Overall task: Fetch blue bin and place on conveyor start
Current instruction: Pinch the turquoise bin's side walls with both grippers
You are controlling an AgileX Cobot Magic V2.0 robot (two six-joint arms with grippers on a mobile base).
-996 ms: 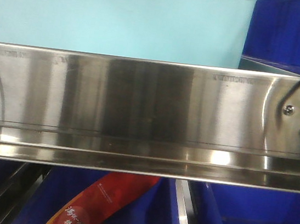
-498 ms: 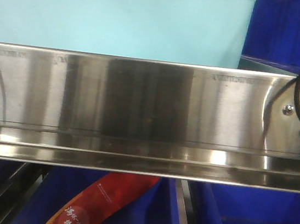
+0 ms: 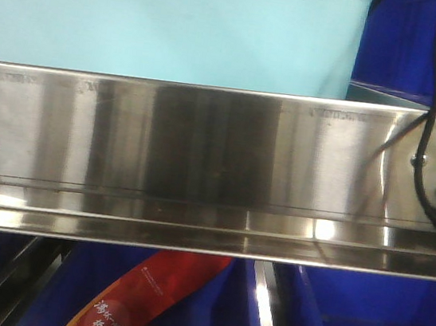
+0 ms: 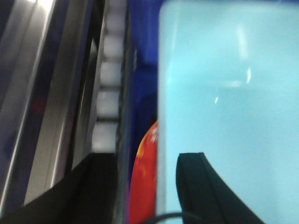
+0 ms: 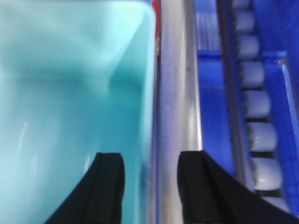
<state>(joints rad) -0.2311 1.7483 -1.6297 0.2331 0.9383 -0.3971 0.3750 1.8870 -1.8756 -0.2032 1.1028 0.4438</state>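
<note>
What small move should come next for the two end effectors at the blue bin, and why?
Probably close both on the side walls of the blue bin. The left end effector and the right end effector are open, each with one finger inside the bin and one outside, straddling a wall. Nothing grips the bin yet.

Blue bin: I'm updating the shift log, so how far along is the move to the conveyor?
Done: both arms are at the blue bin, which sits behind the steel shelf rail. In hand: the left gripper and right gripper are open, each straddling a side wall, neither closed yet. Left: gripping, lifting it clear and carrying it to the conveyor start, which no view shows.
</note>
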